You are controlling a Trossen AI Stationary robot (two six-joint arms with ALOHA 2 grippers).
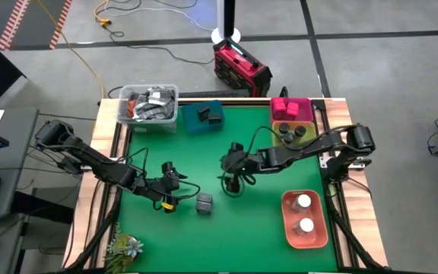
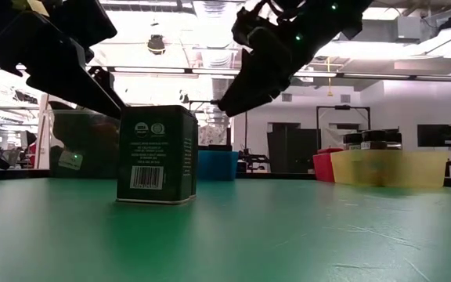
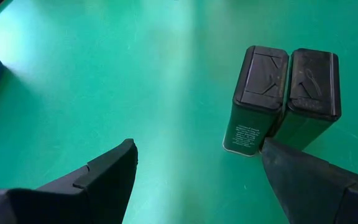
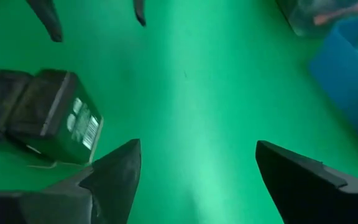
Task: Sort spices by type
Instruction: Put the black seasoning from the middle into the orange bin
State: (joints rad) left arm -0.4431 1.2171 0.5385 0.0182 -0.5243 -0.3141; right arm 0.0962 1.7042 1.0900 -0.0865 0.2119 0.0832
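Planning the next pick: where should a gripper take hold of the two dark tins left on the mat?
Take one dark tin at a time, from above, across its free walls. Both stand upright and touch along one side, so no finger fits between them. The open left gripper looks nearest.

Two tins (image 1: 204, 202) stand upright side by side, touching, on the table (image 1: 265, 228) toward its front middle; the left gripper (image 1: 172, 176) hangs just left of them, the right gripper (image 1: 233, 181) a little to their right and farther back; a tray (image 1: 304, 237) at the front right holds two capped jars (image 1: 304, 214); along the back edge, from left to right, stand a tub of clutter (image 1: 149, 105), a tray with tins (image 1: 203, 116), and a tray with boxes (image 1: 291, 109); just in front of that last one, a tray (image 1: 295, 134) holds round jars.
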